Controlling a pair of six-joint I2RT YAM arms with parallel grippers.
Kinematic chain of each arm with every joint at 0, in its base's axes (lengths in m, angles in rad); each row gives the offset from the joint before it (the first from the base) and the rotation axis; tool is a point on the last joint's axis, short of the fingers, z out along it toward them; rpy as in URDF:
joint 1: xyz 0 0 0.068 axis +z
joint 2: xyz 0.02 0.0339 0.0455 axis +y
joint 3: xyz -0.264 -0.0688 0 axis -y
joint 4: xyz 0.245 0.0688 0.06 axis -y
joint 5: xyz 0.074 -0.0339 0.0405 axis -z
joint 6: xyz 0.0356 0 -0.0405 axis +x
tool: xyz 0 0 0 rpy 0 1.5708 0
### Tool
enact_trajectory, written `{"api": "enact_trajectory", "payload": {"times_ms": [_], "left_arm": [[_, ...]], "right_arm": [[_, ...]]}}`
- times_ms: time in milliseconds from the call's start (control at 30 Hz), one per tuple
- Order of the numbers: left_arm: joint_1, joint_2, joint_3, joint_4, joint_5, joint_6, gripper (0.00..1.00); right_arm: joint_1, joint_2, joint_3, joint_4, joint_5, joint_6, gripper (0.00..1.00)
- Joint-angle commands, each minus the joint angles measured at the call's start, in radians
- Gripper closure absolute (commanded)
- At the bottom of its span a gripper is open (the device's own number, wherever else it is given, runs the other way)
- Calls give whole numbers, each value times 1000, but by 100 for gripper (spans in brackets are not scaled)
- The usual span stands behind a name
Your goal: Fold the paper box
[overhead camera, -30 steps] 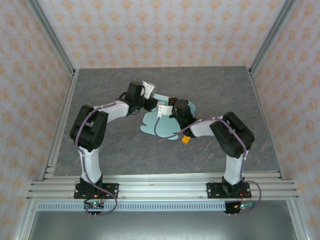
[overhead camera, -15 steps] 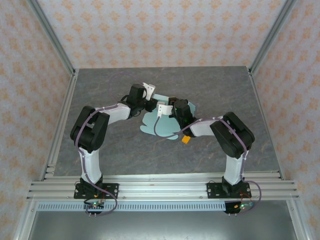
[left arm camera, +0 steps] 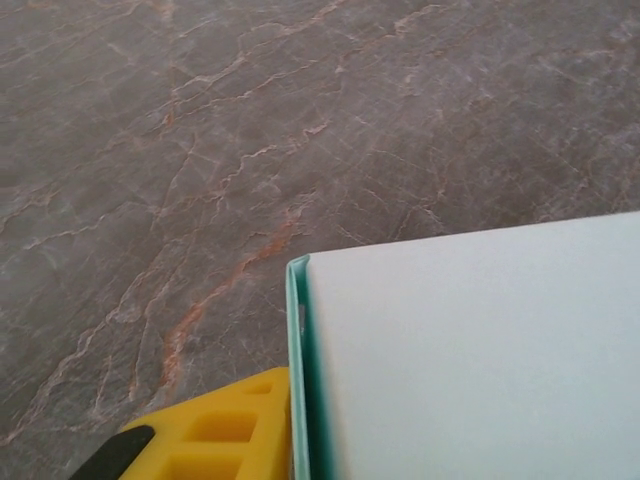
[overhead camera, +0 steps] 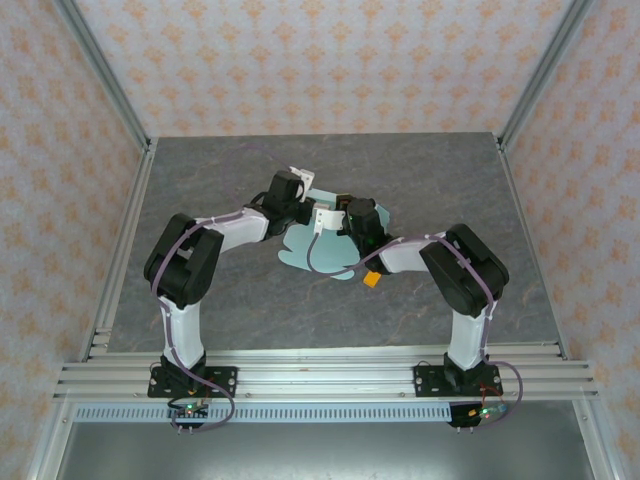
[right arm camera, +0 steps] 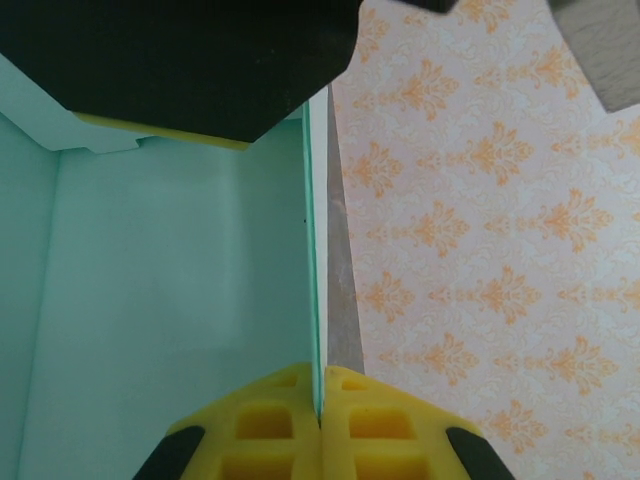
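From above, the paper box (overhead camera: 325, 250) lay near the middle of the grey surface (overhead camera: 420, 170), with the left end effector (overhead camera: 303, 207) and the right end effector (overhead camera: 335, 213) at its far part. In the left wrist view, one yellow finger (left arm camera: 215, 440) touched the edge of a pale box panel, but I could not tell if this end effector was clenched or released. In the right wrist view, the right end effector pinched a thin wall of the box.

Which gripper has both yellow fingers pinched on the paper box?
The right gripper: both its fingers clamp a thin panel of the paper box. The left gripper shows one finger beside the card.
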Motion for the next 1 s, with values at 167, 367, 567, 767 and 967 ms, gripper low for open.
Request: {"api": "enact_trajectory", "payload": {"times_ms": [167,367,567,767,967], "left_arm": [[32,20,45,-96,-367,-156,81],[26,7,44,-92,-400,-218,82],[25,5,50,-118,-457,-256,83],[24,-12,28,-79,-306,-161,79],[32,-22,-14,-30,-172,-108,71]], "right_arm": [[43,-50,10,8,-45,32,100],[49,-49,8,8,-34,29,100],[50,-55,7,8,-26,25,100],[47,-51,32,-10,3,32,100],[42,-45,42,-7,17,37,100]]}}
